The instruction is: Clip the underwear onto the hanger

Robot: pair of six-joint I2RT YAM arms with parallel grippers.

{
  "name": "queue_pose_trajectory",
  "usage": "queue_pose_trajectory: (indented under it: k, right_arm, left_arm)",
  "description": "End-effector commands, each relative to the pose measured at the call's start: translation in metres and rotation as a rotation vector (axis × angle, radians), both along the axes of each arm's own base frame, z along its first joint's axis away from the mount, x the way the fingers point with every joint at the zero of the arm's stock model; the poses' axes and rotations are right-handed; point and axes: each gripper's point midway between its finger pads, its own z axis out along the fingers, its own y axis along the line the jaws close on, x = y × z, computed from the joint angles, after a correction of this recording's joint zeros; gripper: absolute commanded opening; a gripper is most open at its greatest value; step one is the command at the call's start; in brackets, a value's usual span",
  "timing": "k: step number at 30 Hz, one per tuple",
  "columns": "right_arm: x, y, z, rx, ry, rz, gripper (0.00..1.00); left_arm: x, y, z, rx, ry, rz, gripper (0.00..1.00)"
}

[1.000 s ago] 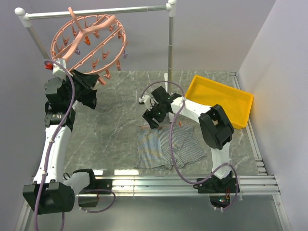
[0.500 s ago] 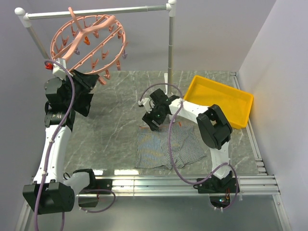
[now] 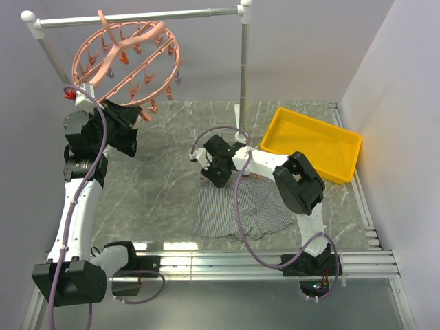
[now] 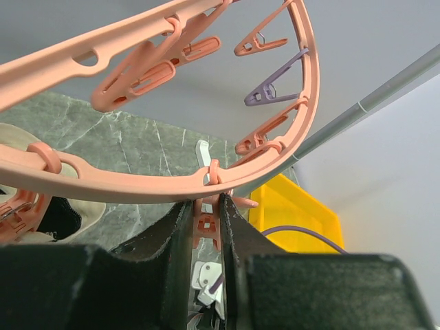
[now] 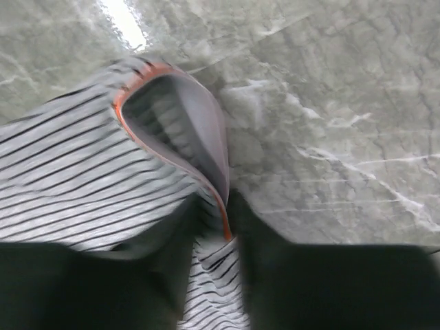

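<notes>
The left claw sits high at the far left. Its two dark fingers are pressed together on a small salmon-pink plastic clip dangling from the lower rim of the hanger. This is a large round salmon-pink plastic drying ring with crossbars, hooked over a grey metal rail. I judge that the hold steadies the clip, since the ring can swing on its hook, and readies its mouth to take cloth.

The underwear, soft grey boxer-style shorts with fine dark stripes, lies mostly flat on the green-grey marbled desk, near the middle and well apart from the hanger. The right claw is low over the garment's far left corner. The right wrist view is blurred, but it shows the fingers closing on an upturned fold of the orange-edged waistband. Gripping the band rather than the thin leg cloth probably gives a firmer edge to feed into a clip.

A yellow plastic tray sits at the far right and plays no part here.

The pick-up is not yet secured and the clipping is not yet done. The corner has to travel up and left to the held clip. The fold could slip free, or the hanging cloth could drag.
</notes>
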Motion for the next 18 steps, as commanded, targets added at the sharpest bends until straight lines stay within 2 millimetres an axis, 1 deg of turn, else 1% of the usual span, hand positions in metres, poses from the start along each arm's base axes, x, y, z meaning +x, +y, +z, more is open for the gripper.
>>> queue_pose_trajectory:
  k: [1,2,3,4,7,8,10,11,12,13,14,15,16,17,18]
  right_arm:
    - [-0.011,-0.011,-0.022,-0.087,0.056,-0.015,0.27]
    - [-0.011,-0.011,-0.022,-0.085,0.053,-0.013,0.19]
    - [-0.009,-0.011,-0.021,-0.082,0.045,-0.014,0.04]
    - [-0.009,-0.010,-0.020,-0.079,0.038,-0.014,0.00]
    - [-0.001,-0.003,-0.002,-0.029,-0.012,-0.006,0.00]
    - [0.005,0.002,0.015,0.006,-0.052,-0.010,0.00]
    - [0.015,0.013,0.039,0.061,-0.099,-0.008,0.00]
    - [0.018,0.019,0.057,0.101,-0.119,-0.009,0.00]
    - [0.026,0.029,0.080,0.144,-0.151,-0.010,0.00]
    - [0.029,0.035,0.093,0.173,-0.167,-0.011,0.00]
    - [0.030,0.041,0.111,0.213,-0.184,-0.015,0.00]
    - [0.037,0.049,0.130,0.249,-0.216,-0.021,0.00]
    - [0.037,0.055,0.141,0.272,-0.231,-0.016,0.00]
    - [0.041,0.060,0.160,0.307,-0.258,-0.024,0.00]
    - [0.043,0.062,0.167,0.321,-0.267,-0.027,0.00]
  left_arm:
    - [-0.005,-0.003,0.038,0.020,-0.126,-0.015,0.00]
    - [-0.006,-0.004,0.038,0.020,-0.126,-0.019,0.00]
    - [-0.005,-0.004,0.037,0.019,-0.124,-0.020,0.00]
    - [-0.005,-0.004,0.038,0.020,-0.125,-0.019,0.00]
    - [-0.005,-0.004,0.035,0.022,-0.115,-0.025,0.00]
    - [-0.006,-0.004,0.036,0.024,-0.115,-0.025,0.00]
    - [-0.008,-0.005,0.037,0.030,-0.116,-0.030,0.00]
    - [-0.008,-0.005,0.036,0.032,-0.115,-0.030,0.00]
    - [-0.009,-0.006,0.036,0.037,-0.115,-0.031,0.00]
    - [-0.010,-0.006,0.035,0.039,-0.112,-0.034,0.00]
    - [-0.011,-0.006,0.035,0.041,-0.112,-0.037,0.00]
    - [-0.010,-0.006,0.033,0.043,-0.107,-0.038,0.00]
    - [-0.012,-0.007,0.034,0.044,-0.109,-0.041,0.00]
    - [-0.012,-0.007,0.033,0.045,-0.105,-0.040,0.00]
    - [-0.012,-0.006,0.033,0.047,-0.104,-0.040,0.00]
